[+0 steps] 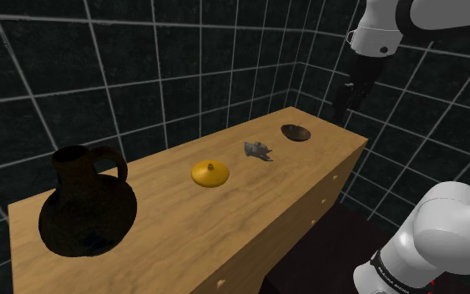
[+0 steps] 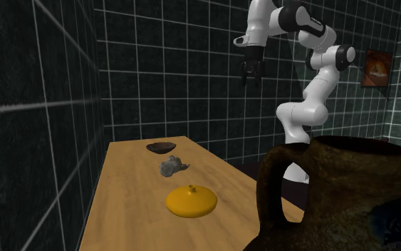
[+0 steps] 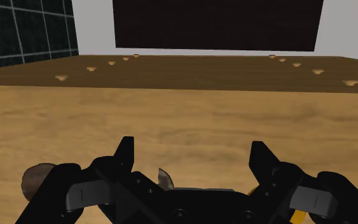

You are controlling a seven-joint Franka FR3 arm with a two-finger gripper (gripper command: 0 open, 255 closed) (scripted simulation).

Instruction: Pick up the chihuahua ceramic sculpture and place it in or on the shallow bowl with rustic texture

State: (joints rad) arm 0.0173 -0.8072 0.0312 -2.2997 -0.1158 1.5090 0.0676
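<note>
Wrist view: my fingers (image 3: pixel 125 154) stand apart, empty; I should descend squarely astride the grey chihuahua sculpture (image 1: pixel 258 149) below them.

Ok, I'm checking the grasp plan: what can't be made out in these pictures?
- Grey sculpture: shoulder view, too small to tell its facing; wrist view, mostly behind the hand.
- Bowl: second exterior view, seen nearly edge-on, so its rim hides the inside.
- Dark jug: second exterior view, cut off by the bottom edge.
</note>
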